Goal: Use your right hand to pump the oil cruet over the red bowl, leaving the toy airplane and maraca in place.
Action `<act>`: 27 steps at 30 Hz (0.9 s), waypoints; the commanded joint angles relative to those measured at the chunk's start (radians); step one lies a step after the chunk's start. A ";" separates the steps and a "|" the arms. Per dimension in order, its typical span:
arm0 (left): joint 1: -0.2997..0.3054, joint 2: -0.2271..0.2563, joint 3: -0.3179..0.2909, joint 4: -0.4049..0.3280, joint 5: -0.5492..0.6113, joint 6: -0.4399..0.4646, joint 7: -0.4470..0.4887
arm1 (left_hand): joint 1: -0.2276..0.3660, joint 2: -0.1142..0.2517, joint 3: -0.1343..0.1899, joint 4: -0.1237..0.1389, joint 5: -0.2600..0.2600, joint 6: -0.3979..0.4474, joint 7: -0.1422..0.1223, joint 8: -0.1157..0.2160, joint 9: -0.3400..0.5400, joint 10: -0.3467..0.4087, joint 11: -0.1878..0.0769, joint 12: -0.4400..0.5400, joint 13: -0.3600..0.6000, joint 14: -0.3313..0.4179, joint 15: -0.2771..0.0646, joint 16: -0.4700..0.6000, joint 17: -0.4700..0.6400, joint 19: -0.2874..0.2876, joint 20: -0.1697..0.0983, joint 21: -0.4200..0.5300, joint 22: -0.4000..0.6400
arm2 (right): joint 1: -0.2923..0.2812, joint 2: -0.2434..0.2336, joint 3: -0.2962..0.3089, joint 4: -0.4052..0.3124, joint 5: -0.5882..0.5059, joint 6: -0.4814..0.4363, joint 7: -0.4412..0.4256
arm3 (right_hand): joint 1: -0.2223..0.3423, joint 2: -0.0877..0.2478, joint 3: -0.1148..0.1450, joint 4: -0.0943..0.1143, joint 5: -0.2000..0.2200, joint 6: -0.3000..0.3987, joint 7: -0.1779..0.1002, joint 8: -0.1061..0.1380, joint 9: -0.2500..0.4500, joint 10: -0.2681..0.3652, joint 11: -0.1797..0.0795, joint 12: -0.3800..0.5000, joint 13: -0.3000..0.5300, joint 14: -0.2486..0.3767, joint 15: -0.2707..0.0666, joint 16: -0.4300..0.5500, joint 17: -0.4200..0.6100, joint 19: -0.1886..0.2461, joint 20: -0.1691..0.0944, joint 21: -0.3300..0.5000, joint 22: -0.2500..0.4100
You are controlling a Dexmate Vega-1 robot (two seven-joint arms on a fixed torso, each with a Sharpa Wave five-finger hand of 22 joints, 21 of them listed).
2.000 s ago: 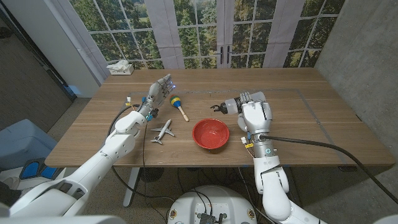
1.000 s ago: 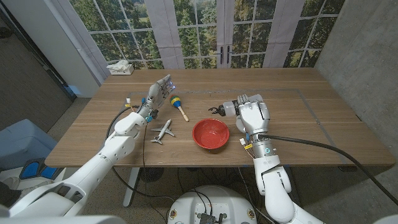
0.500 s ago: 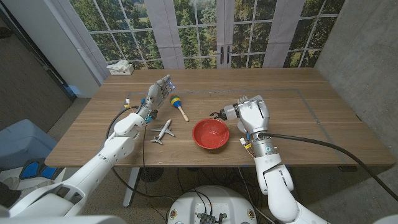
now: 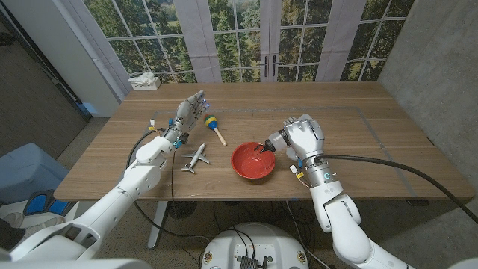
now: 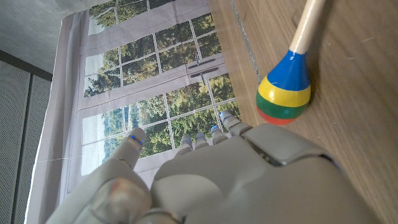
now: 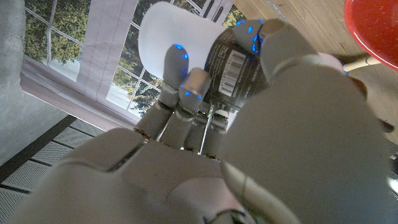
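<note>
Gripping the oil cruet (image 4: 278,139), the right hand (image 4: 302,138) tips it so its dark nozzle reaches over the rim of the red bowl (image 4: 252,161), at about one to two o'clock of the bowl in the head view. The toy airplane (image 4: 196,158) lies on the worktop (image 4: 358,142) at nine o'clock of the bowl, and the maraca (image 4: 214,127) lies at eleven o'clock, near the left hand (image 4: 190,111), which holds nothing, fingers extended.

In the left wrist view, the left hand (image 5: 236,174) shows its back, fingertips apart, with the maraca's (image 5: 285,93) striped head just beside it on the wood.

In the right wrist view, the right hand's (image 6: 249,143) fingers (image 6: 186,87) wrap the cruet's (image 6: 205,43) dark labelled body below its white end, and the bowl's (image 6: 373,28) red rim shows nearby.
</note>
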 commanded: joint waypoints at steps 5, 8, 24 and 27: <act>0.004 0.004 -0.002 -0.005 -0.001 -0.002 -0.003 | -0.005 0.069 0.005 0.003 0.004 0.001 -0.006 0.000 0.002 -0.053 -0.004 0.001 0.002 -0.086 -0.058 0.003 0.002 0.000 -0.022 0.003 0.004 | 0.012 0.058 -0.031 0.022 -0.084 -0.046 0.033 | -0.046 0.025 0.573 0.067 0.218 0.371 0.094 -0.037 -0.071 0.293 -0.020 0.035 0.237 -0.009 0.002 0.090 0.005 0.001 -0.087 -0.010 0.001; 0.005 0.005 -0.003 -0.005 -0.002 -0.003 -0.004 | -0.005 0.069 0.006 0.002 0.004 0.001 -0.006 0.001 0.002 -0.053 -0.004 0.001 0.002 -0.086 -0.058 0.003 0.001 0.000 -0.022 0.003 0.004 | 0.018 0.090 -0.041 0.045 -0.119 -0.072 0.032 | -0.071 0.025 0.607 0.065 0.218 0.364 0.092 -0.032 -0.060 0.283 -0.019 0.053 0.257 -0.012 0.003 0.131 0.007 -0.004 -0.089 -0.019 -0.010; 0.014 0.011 -0.013 -0.007 -0.011 -0.007 -0.005 | -0.003 0.067 0.006 0.001 0.004 0.001 -0.007 0.001 0.002 -0.053 -0.004 0.001 0.002 -0.086 -0.059 0.003 0.001 0.001 -0.021 0.003 0.004 | 0.026 0.146 -0.050 0.096 -0.012 -0.100 -0.116 | -0.071 0.060 0.596 0.080 0.194 0.305 0.081 -0.014 0.035 0.194 -0.026 0.089 0.308 0.008 0.002 0.193 -0.007 0.004 -0.094 -0.031 -0.078; 0.011 0.008 -0.013 0.001 -0.012 -0.009 -0.009 | -0.003 0.066 0.006 0.000 0.004 0.001 -0.008 0.001 0.002 -0.053 -0.005 0.001 0.002 -0.086 -0.059 0.003 0.001 0.001 -0.021 0.003 0.004 | 0.025 0.150 -0.049 0.096 0.025 -0.106 -0.148 | -0.032 0.096 0.487 0.091 0.155 0.249 0.047 -0.033 0.077 0.115 -0.046 0.098 0.355 0.005 0.003 0.174 -0.009 0.000 -0.095 -0.012 -0.103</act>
